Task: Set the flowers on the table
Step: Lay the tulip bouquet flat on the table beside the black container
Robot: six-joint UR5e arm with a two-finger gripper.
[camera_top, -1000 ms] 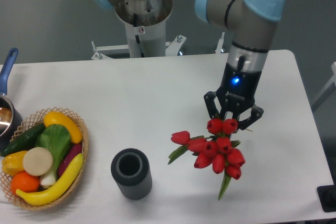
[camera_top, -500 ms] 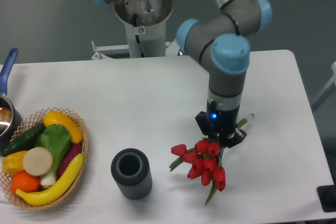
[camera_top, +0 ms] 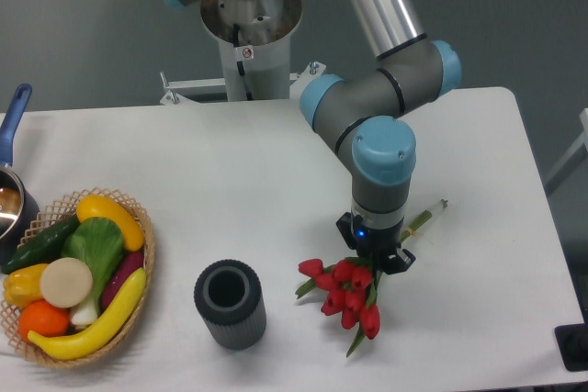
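On the desk (camera_top: 230,162): I'm lowering the flowers (camera_top: 349,289) flat.
Pincer (camera_top: 375,259): gripping the stems, steadying them for release.

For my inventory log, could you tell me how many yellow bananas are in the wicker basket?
1. The banana curves along the basket's lower right edge. More could be hidden under the other produce.
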